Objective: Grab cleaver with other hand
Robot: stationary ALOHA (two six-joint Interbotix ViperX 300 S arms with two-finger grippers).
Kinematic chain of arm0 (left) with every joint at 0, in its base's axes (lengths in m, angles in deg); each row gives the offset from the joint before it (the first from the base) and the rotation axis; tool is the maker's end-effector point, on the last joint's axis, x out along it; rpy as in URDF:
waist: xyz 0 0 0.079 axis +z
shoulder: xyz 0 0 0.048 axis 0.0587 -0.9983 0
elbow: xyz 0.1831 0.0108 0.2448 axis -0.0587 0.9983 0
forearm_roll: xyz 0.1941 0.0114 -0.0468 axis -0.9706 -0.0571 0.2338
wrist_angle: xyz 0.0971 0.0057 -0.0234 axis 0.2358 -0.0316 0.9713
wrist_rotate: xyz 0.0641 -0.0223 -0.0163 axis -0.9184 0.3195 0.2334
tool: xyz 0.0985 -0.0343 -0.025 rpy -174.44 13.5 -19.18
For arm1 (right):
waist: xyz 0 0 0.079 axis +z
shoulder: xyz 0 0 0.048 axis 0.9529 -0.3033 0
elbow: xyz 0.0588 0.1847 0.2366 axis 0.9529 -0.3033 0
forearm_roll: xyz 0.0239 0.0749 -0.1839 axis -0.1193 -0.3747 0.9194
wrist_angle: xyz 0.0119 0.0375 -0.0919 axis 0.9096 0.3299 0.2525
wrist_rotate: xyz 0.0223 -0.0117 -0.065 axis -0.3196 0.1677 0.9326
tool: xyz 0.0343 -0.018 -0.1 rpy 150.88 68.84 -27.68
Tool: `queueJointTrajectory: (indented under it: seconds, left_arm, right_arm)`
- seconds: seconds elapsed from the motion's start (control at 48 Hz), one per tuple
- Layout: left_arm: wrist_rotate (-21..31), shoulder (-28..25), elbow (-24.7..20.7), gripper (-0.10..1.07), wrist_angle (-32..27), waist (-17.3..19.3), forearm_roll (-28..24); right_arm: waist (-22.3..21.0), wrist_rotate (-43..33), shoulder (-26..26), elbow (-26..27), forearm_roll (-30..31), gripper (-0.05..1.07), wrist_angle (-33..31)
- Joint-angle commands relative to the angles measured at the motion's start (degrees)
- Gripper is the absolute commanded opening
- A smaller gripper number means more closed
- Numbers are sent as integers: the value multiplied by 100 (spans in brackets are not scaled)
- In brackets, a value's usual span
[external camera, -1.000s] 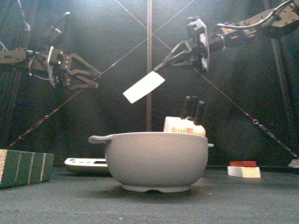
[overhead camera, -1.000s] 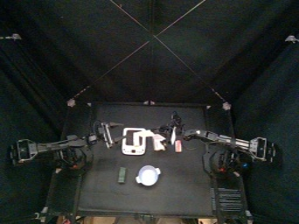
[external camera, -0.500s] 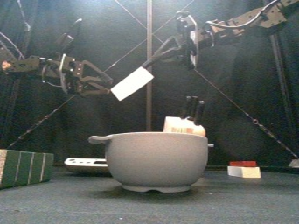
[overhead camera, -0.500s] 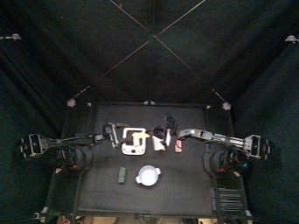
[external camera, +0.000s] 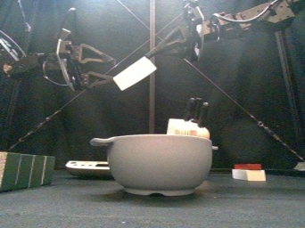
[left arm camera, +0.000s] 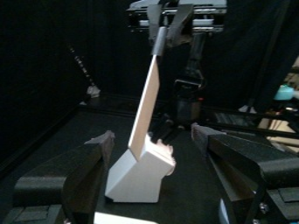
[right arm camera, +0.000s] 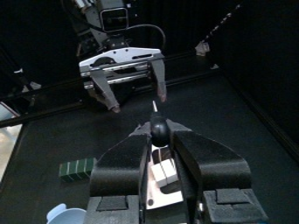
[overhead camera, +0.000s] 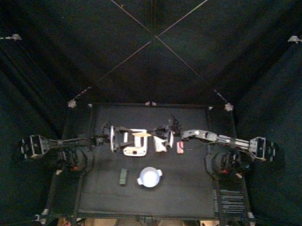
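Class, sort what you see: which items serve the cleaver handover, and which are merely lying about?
Job in hand:
- cleaver
- right end effector, holding it
- left end effector, open

Lying about:
- grey bowl
- green block
- white knife block

A robot test lab, not a kitchen. Black curtains (overhead camera: 48, 53) pen in a small black table (overhead camera: 106, 199), with crossed support poles (external camera: 152, 53) rising at twelve o'clock behind it.

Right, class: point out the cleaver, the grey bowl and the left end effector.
cleaver (external camera: 135, 73), front view, middle of white blade.
grey bowl (external camera: 160, 165), front view, outer wall.
left end effector (left arm camera: 156, 162), left wrist view, gap between open fingertips.
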Motion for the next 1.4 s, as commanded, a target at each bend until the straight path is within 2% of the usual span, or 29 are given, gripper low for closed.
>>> queueJointTrajectory:
  seconds: [0.0, 0.271, 0.479, 0.875, 1.375]
  left_arm:
    - [18, -123, -88, 103, 308, 123, -62]
    - [9, -686, -316, 103, 932, 158, -325]
    - [-26, -940, -466, 102, 1107, 167, -571]
    - [-26, -668, -281, 87, 1538, 202, -905]
    - [-26, -703, -316, 84, 1644, 176, -853]
  right_arm:
    - [88, 70, 229, 149, -114, 59, 88]
    - [237, 149, 281, 202, -255, 59, 149]
    - [211, 149, 352, 193, -343, 59, 149]
    - [176, 149, 422, 149, -413, 59, 149]
    - [176, 149, 387, 114, -448, 59, 149]
